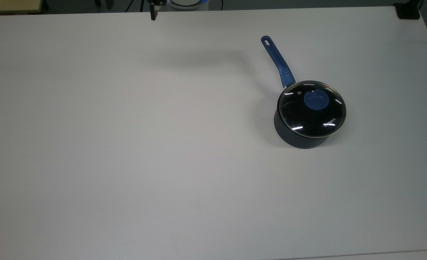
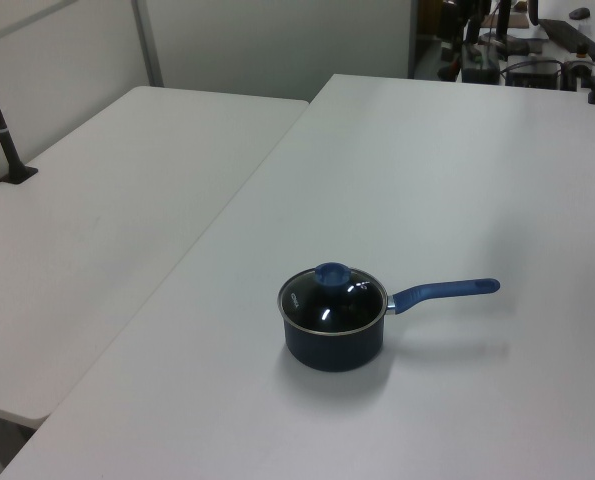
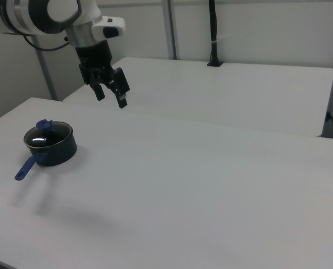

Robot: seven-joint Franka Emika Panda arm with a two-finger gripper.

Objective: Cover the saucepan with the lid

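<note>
Lid (image 1: 311, 109) sits flat on the saucepan (image 1: 300, 139), far right of the worktop (image 1: 126, 144) in the top view, handle pointing to the far edge. My hand (image 3: 111, 91) hangs spread and empty, well apart, so I judge the task done.

The arm (image 3: 43, 14) hangs high, its pincer (image 3: 111, 93) pointing down, fingers spread, holding nothing.

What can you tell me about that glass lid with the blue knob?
The lid is a round disc of clear-looking glass with a thin metal rim, a blue knob at its centre and small white lettering near one edge. It sits flat and level on the saucepan, closing its mouth; the dark inside shows through. Only the saucepan touches it.
</note>
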